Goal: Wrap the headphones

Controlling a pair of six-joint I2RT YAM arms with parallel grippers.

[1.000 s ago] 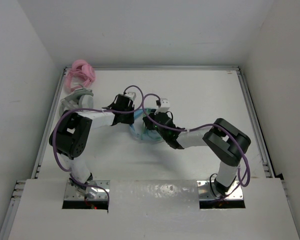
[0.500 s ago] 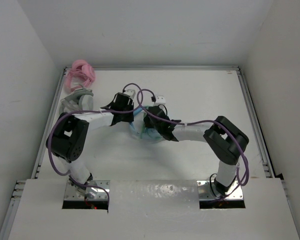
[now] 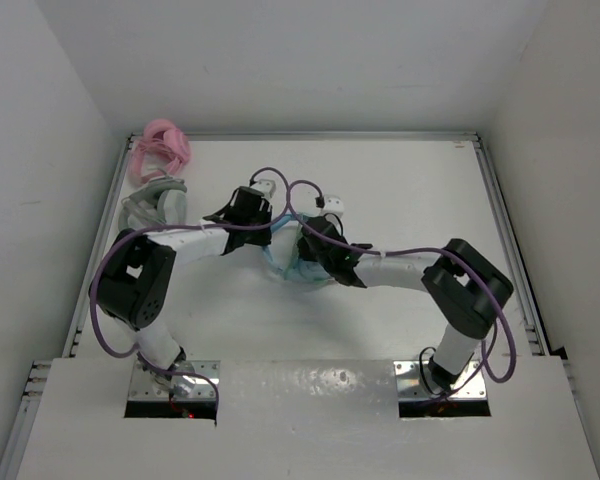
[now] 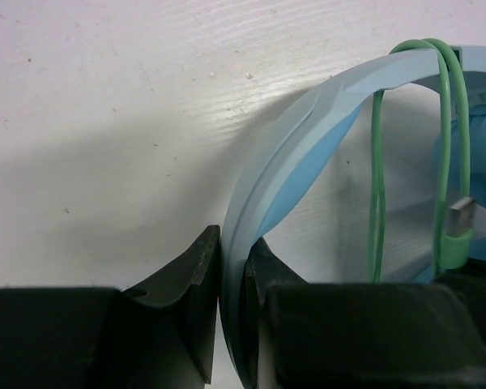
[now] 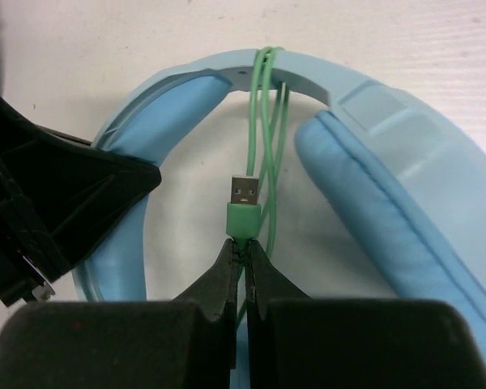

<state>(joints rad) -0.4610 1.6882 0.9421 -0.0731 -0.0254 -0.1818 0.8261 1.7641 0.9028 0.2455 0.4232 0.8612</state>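
The light blue headphones (image 3: 298, 268) lie mid-table between both arms. My left gripper (image 4: 231, 267) is shut on the headband (image 4: 308, 121), which rises between its jaws. The pale green cable (image 4: 449, 121) is looped over the headband. My right gripper (image 5: 243, 251) is shut on the cable just behind its green USB plug (image 5: 244, 212), inside the headband arch (image 5: 227, 77). A padded ear cup (image 5: 389, 203) lies to the right. In the top view the left gripper (image 3: 270, 232) and right gripper (image 3: 305, 245) sit close together over the headphones.
Pink headphones (image 3: 160, 148) and grey-white headphones (image 3: 155, 203) lie at the table's far left corner. A raised rail (image 3: 500, 220) runs along the table's right side. Purple arm cables (image 3: 300, 195) arch over the headphones.
My right gripper has moved slightly back and right with the cable, and its elbow has swung right. The left arm has stayed nearly still on the headband.
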